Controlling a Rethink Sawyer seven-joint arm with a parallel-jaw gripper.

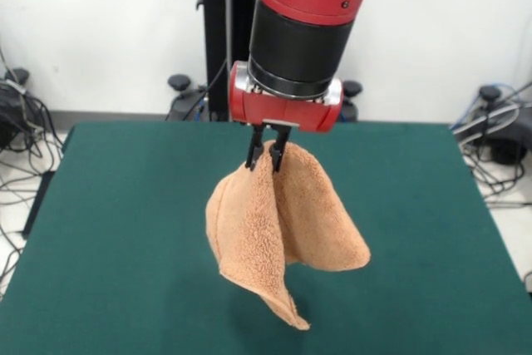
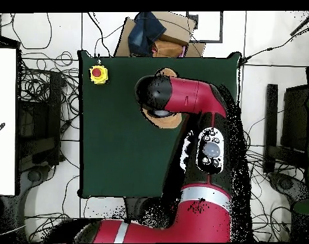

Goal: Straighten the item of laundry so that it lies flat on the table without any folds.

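The peach-orange terry towel (image 1: pixel 278 222) hangs in the air above the dark green table (image 1: pixel 125 230). It droops in two folded lobes with a pointed corner at the bottom. My gripper (image 1: pixel 267 154) is shut on the towel's top fold, with the red and black arm coming down from above. In the overhead view the arm hides the gripper and most of the towel; only small bits of cloth (image 2: pixel 164 121) show beside the wrist over the table (image 2: pixel 112 146).
A yellow box with a red button (image 2: pixel 98 74) sits at one table corner in the overhead view. A cardboard box with dark cloth (image 2: pixel 156 35) stands beyond the table edge. Cables lie on the floor around the table.
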